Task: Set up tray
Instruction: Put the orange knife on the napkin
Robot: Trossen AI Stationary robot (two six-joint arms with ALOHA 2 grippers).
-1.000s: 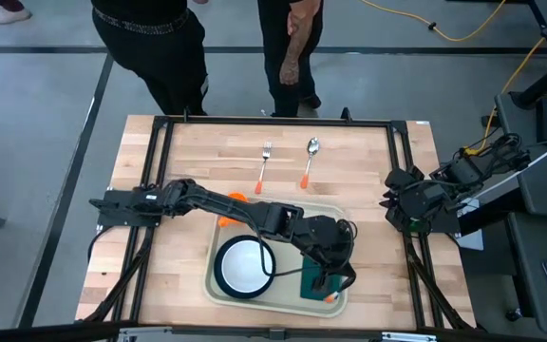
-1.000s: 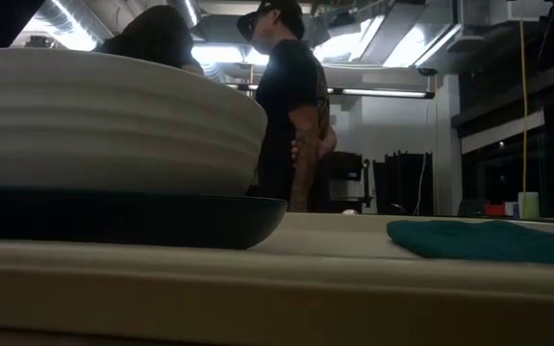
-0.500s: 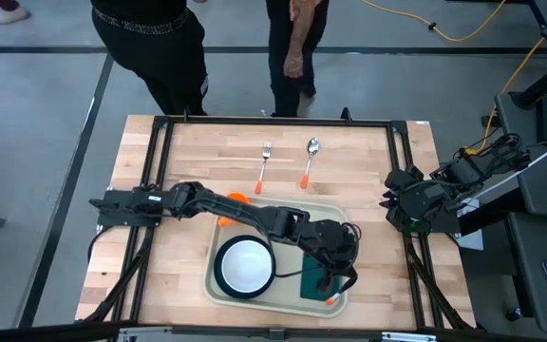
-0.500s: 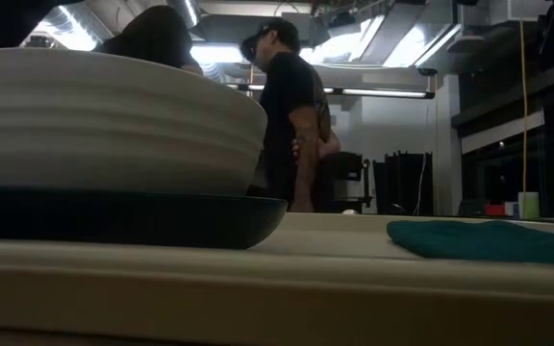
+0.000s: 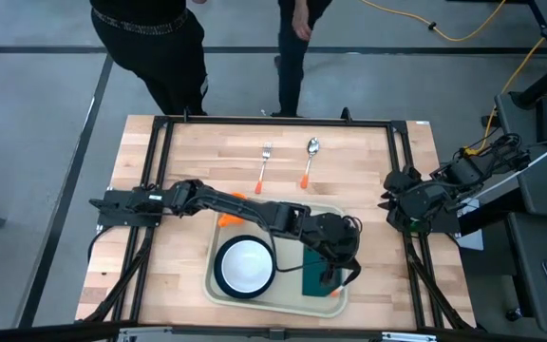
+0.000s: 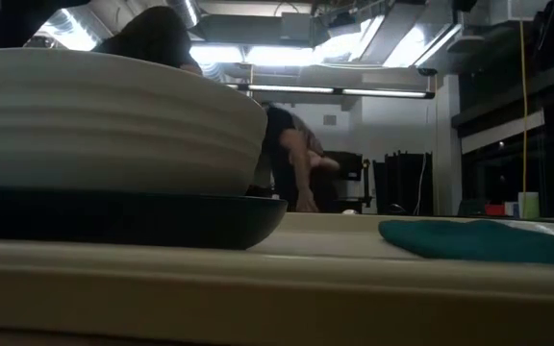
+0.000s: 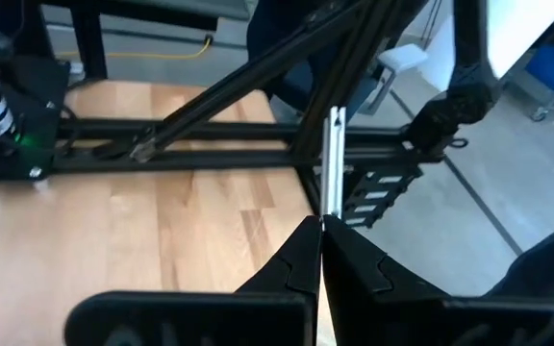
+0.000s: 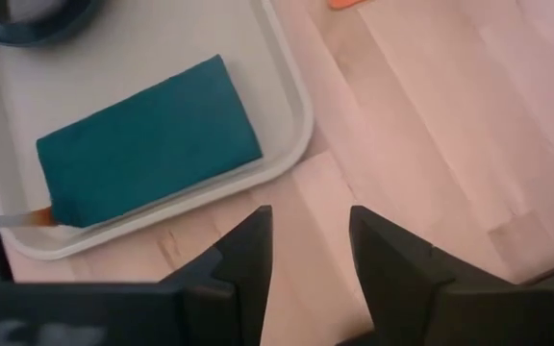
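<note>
— Where is the tray (image 5: 218, 290) sitting?

— On the tabletop (image 5: 188, 157), near its front edge, holding a dark plate (image 5: 222, 281) with a white bowl (image 5: 245, 265) on it and a green napkin (image 5: 317, 284) beside that.

— What is the left hand (image 5: 330, 276) doing?

— It is reaching over the napkin, fingers (image 7: 291, 272) pressed together, pinching a thin silver utensil (image 7: 334, 161).

— And the right hand (image 5: 388, 203)?

— It is waiting at the tabletop's right edge, fingers (image 8: 245, 252) spread.

— Anything else?

— A fork (image 5: 264, 161) and spoon (image 5: 310, 158), both orange-handled, are lying near the far edge. People (image 5: 150, 43) are standing beyond the tabletop.
</note>
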